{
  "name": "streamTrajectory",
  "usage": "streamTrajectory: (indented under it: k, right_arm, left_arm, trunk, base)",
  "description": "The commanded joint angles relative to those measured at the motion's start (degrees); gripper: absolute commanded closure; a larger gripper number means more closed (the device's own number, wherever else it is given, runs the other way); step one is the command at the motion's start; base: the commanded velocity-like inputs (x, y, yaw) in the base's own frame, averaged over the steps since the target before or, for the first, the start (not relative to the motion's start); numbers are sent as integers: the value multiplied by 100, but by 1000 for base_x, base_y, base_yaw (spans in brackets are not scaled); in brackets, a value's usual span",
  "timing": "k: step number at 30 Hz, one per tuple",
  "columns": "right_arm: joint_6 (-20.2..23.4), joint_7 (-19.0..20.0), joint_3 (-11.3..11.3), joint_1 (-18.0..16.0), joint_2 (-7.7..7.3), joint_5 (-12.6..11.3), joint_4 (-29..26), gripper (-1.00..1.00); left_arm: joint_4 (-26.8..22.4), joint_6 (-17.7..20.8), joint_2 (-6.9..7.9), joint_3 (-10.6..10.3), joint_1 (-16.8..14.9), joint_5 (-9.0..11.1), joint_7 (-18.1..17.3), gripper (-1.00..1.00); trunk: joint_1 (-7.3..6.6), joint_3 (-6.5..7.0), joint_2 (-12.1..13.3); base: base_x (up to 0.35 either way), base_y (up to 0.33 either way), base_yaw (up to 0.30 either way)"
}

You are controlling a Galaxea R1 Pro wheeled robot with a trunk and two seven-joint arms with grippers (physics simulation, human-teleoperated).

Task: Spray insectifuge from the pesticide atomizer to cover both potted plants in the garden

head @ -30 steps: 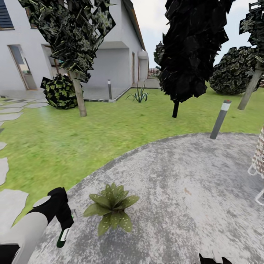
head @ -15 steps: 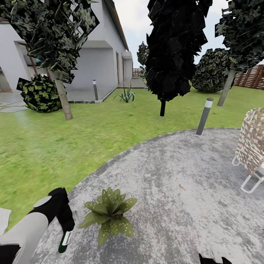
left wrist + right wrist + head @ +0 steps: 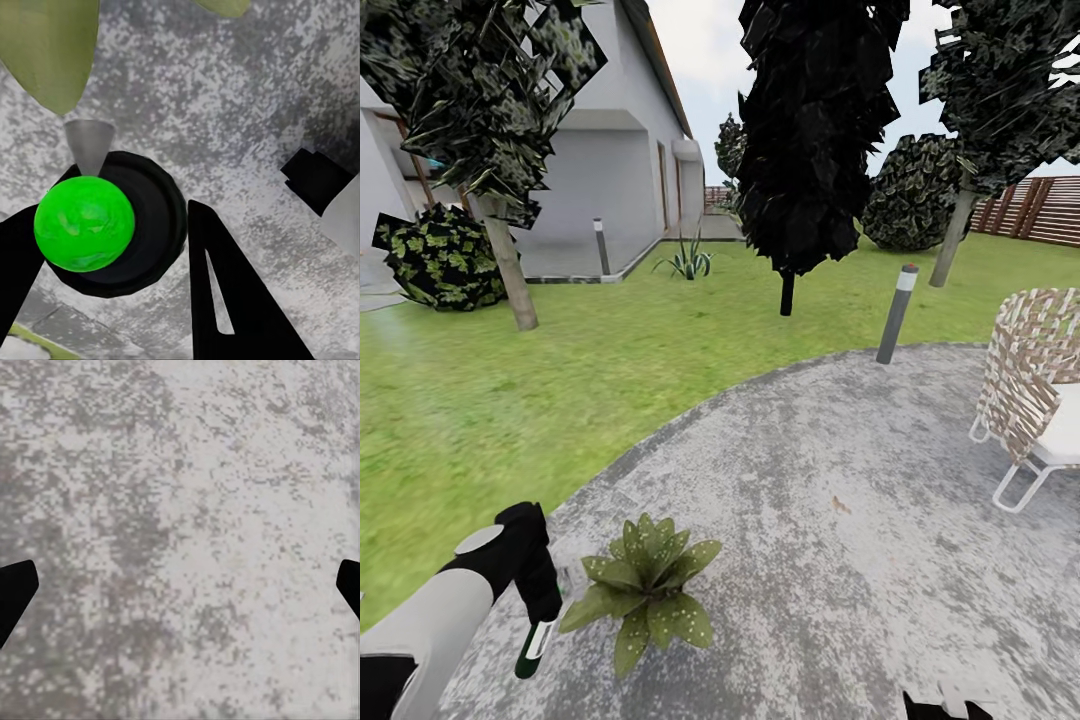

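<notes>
1. The pesticide atomizer [image 3: 534, 640] is held upright in the left gripper [image 3: 538, 612], over the patio [image 3: 840, 560] near its lawn-side edge, just beside the potted plant [image 3: 641, 590].
2. The left wrist view looks along the bottle: its bright green end [image 3: 84, 223] sits in a black round body, clamped between the two dark fingers [image 3: 225, 300], with a grey cone at the rim and plant leaves [image 3: 46, 46] above the stone.
3. In the right wrist view the right gripper [image 3: 180, 585] is spread wide, its tips at opposite sides, nothing between them but grey stone; the head view catches only its tips [image 3: 945, 708] at the near patio edge.
4. The head view adds the lawn [image 3: 490, 400], a bollard lamp [image 3: 896, 313], a woven chair [image 3: 1032, 385], dark trees [image 3: 815, 130], the fence [image 3: 1030, 208] and the white house [image 3: 600, 180].
5. Since the earlier frames the camera has turned right: the chair has come further into sight and the stepping stones have left it, while arm, bottle and plant keep their places relative to one another.
</notes>
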Motion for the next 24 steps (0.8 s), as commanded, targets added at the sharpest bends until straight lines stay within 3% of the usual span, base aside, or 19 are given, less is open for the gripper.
streamTrajectory:
  k: [1, 5, 11, 19, 24]
  right_arm:
    - [-27, 43, -49, -6, 0, 35, -3, -100]
    - [-27, 43, -49, -5, -5, 43, -7, -100]
    - [-27, 39, -49, -5, 4, 29, -7, -100]
    - [-19, 39, -49, -5, 5, 25, -5, -100]
    - [-19, 38, -49, -5, 5, 24, -6, -100]
  left_arm:
    - [-5, 59, 7, -36, 5, 3, -29, 100]
    - [11, 67, 29, -27, 14, 14, -25, 100]
    - [-5, 82, 36, -18, -6, 21, -28, 100]
    - [-11, 87, -9, -22, -24, 21, -17, 100]
    - [-11, 92, -23, -20, -1, 22, -19, 100]
  trunk:
    - [-1, -5, -2]
    - [-1, -5, -2]
    - [-1, -1, -2]
    - [-1, 36, -2]
    - [-1, 60, -2]
  base:
    - [0, 0, 0]
    - [0, 42, 0]
    - [-37, 267, -28]
    - [-165, 282, -211]
    - [-98, 107, -225]
